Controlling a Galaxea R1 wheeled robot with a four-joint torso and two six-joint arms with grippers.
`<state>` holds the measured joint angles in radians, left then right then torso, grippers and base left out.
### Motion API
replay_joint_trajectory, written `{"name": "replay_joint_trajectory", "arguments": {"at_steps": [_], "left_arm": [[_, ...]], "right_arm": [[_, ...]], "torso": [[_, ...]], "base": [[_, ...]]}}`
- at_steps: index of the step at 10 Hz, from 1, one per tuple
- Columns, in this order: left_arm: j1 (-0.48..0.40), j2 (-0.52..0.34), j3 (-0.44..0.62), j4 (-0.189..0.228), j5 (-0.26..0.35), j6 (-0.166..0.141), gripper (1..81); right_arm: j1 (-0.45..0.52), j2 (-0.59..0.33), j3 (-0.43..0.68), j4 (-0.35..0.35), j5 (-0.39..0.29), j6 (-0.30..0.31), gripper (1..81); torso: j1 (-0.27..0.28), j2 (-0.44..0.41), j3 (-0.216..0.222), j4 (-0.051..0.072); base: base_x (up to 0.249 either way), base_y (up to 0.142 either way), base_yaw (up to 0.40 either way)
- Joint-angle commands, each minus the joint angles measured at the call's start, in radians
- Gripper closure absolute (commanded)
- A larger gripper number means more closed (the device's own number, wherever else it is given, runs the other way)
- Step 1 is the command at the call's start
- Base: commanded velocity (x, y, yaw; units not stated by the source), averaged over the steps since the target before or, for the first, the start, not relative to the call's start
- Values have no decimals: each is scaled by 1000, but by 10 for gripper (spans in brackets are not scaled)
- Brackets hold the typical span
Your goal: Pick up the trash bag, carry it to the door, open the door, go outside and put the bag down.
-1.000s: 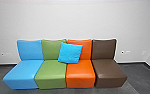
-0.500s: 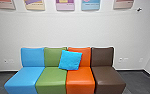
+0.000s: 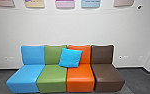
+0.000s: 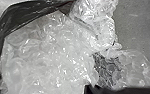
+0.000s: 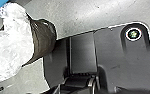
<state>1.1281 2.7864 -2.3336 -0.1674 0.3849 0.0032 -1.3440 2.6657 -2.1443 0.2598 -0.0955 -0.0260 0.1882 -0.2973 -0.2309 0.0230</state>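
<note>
Trash bag (image 4: pixel 23 15), dark and thin-skinned, sits close to the robot, near its base, its mouth open and stuffed with clear bubble wrap (image 4: pixel 48 55) that bulges past the rim. Whether it hangs clear of the grey floor (image 5: pixel 78 15) or rests there, I cannot tell; nor can I tell how the left gripper or the right gripper is set, or whether either has hold of it. At the far side of the room stands a row of padded seats, running left to right from blue seat (image 3: pixel 28 75) to green seat (image 3: pixel 52 76), orange seat (image 3: pixel 80 75) and brown seat (image 3: pixel 107 75), with a bright blue cushion (image 3: pixel 70 58) leaning across the green and orange backs (a cheerful bit of clutter, no part of the job). Behind them is a pale wall (image 3: pixel 66 30). The step in hand is probably picking up or carrying the bag; either calls for a secure grip and level handling, since the loose wrap could spill out.
</note>
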Motion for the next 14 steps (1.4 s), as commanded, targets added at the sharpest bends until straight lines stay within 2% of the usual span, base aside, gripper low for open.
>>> {"name": "replay_joint_trajectory", "arguments": {"at_steps": [1, 6, 7, 8, 11, 14], "left_arm": [[-69, 27, -39, 17, 58, 8, 811], [-63, 55, -49, 25, 57, 8, 811], [-57, 62, -58, 26, 57, 8, 811], [-50, 69, -72, 37, 57, 8, 811], [-35, 92, -116, 43, 57, 8, 811], [-14, 136, -173, 77, 58, 6, 811]], "right_arm": [[53, 7, -11, -8, -55, -14, 10], [48, 30, -51, -8, -56, -23, 10], [48, 35, -60, -10, -56, -23, 10], [48, 36, -61, -10, -56, -23, 10], [48, 42, -69, -11, -56, -23, 10], [48, 48, -74, -13, -56, -23, 10]], "torso": [[-63, 98, 0, 0], [-182, 282, 0, 0], [-188, 297, 0, 0], [-163, 255, 37, 0], [-174, 281, 136, 0], [-177, 281, 240, 0]], "base": [[0, 0, 0], [0, 0, 0], [0, 0, 0], [0, 0, 0], [0, 0, 0], [0, 0, 0]]}}
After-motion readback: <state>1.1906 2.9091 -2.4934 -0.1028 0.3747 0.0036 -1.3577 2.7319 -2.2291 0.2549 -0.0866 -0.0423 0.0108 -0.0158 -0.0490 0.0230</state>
